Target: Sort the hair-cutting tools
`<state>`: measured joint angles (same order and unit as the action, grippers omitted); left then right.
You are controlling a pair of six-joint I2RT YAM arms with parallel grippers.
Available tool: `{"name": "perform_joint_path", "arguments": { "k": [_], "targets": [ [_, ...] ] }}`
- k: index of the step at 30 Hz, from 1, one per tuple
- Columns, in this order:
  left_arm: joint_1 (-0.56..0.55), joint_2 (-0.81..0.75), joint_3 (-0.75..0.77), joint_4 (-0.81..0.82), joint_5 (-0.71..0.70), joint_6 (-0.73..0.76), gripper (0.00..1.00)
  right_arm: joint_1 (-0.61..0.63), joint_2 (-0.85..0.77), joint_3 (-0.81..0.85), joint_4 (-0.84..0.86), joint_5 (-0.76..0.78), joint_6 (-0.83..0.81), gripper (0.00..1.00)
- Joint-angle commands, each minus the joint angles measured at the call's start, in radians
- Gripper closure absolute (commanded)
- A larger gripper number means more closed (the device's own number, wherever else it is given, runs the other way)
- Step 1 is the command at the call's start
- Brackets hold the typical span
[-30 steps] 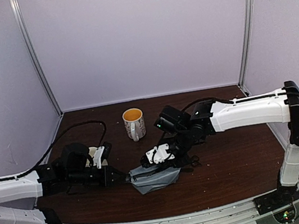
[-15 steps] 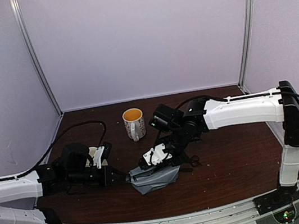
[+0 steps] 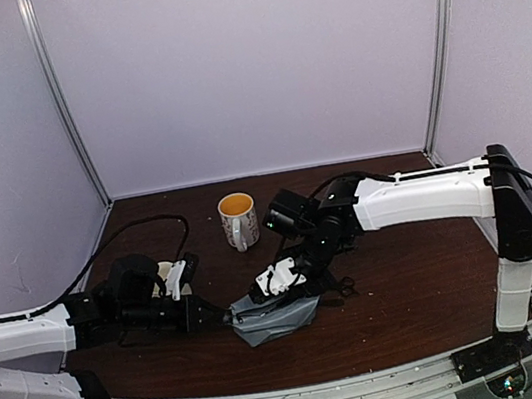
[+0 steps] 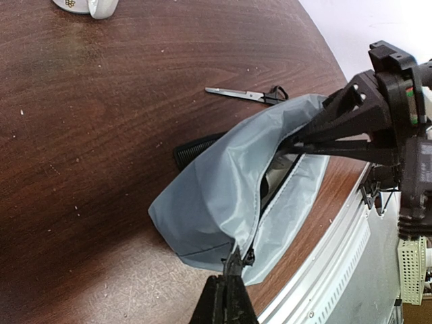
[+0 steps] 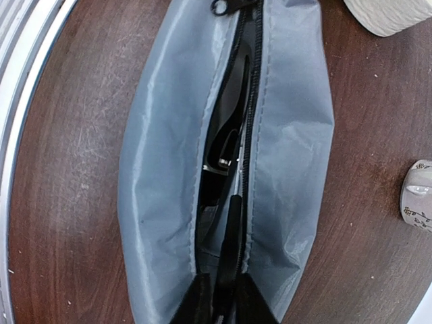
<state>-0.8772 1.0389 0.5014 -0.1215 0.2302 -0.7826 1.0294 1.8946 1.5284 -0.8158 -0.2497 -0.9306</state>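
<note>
The grey zip pouch [image 3: 277,317] lies open near the table's front. My left gripper [image 4: 233,264] is shut on the pouch's zip end and also shows in the top view [image 3: 227,317]. My right gripper [image 5: 226,290] is slightly open around a thin black tool [image 5: 233,226] that reaches into the pouch's opening [image 5: 229,115]; I cannot tell which tool it is. It also shows in the top view [image 3: 281,293]. Dark tools with a steel part [image 5: 221,152] lie inside. One pair of scissors [image 4: 246,94] lies on the table beyond the pouch. The black comb [image 4: 194,147] sticks out from under the pouch.
A cream mug [image 3: 238,220] stands behind the pouch. A second mug [image 3: 169,273] sits by my left arm. The table's metal front edge [image 4: 324,270] runs close to the pouch. The right arm [image 4: 385,115] fills the right side of the left wrist view.
My right arm has swung a little to the left, with its gripper staying at the pouch's opening. My left gripper and the pouch have not moved.
</note>
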Motion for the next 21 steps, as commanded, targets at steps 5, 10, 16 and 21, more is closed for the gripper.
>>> {"name": "perform_joint_path", "arguments": {
  "k": [5,10,16,21],
  "targets": [
    [0.004,-0.026,-0.006,0.022,-0.001,0.012,1.0,-0.003,-0.133,0.009,-0.104,0.017,0.072,0.68],
    [0.006,-0.021,-0.005,0.021,-0.007,0.021,1.0,-0.031,-0.251,-0.012,-0.104,0.012,0.156,0.57],
    [0.006,-0.012,-0.005,0.034,0.004,0.027,1.0,-0.184,-0.26,-0.13,-0.021,-0.109,0.402,0.53],
    [0.006,-0.095,0.009,-0.035,0.069,0.04,1.0,-0.263,-0.252,-0.247,0.032,-0.087,0.46,0.55]
  ]
}}
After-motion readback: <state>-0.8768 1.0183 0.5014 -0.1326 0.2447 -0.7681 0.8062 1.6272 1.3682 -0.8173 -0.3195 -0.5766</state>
